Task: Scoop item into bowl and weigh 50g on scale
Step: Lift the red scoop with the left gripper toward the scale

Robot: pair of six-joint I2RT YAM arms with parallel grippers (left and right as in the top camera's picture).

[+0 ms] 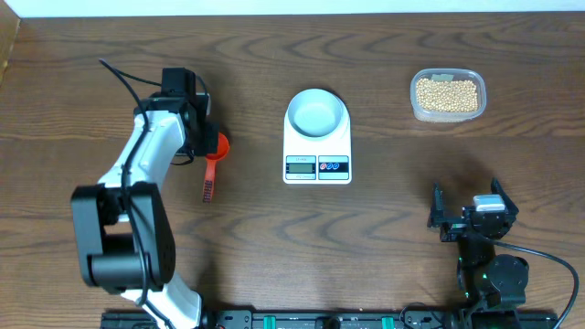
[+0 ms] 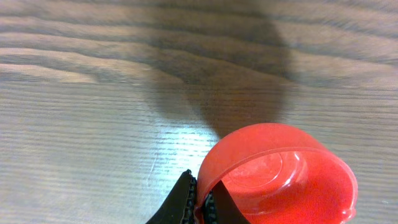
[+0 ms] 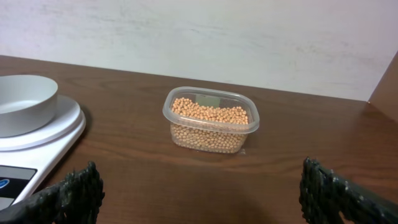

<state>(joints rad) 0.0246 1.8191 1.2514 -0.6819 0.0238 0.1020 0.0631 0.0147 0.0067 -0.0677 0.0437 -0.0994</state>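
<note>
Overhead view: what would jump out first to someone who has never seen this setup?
The bright red scoop on the left, pinched by its rim in the jaws of the left gripper. Next, the empty white bowl on the scale mid-table, and the clear container of beans at far right.

In the left wrist view the left gripper [image 2: 202,208] shows only two black fingertips at the bottom edge. That edge also cuts off the lower part of the red scoop [image 2: 280,177], and the scoop's handle is out of frame. From overhead the left arm [image 1: 151,151] covers that gripper and most of the scoop's cup — only a sliver of cup and the handle stick out. The digits on the scale [image 1: 292,146] are too small to read. In the right wrist view the left edge cuts the bowl [image 3: 25,112] and the scale, and the right gripper [image 3: 202,193] shows just two dark fingertips in the bottom corners. A pale patch at the back of the container [image 3: 211,129] is too unclear to identify.
</note>
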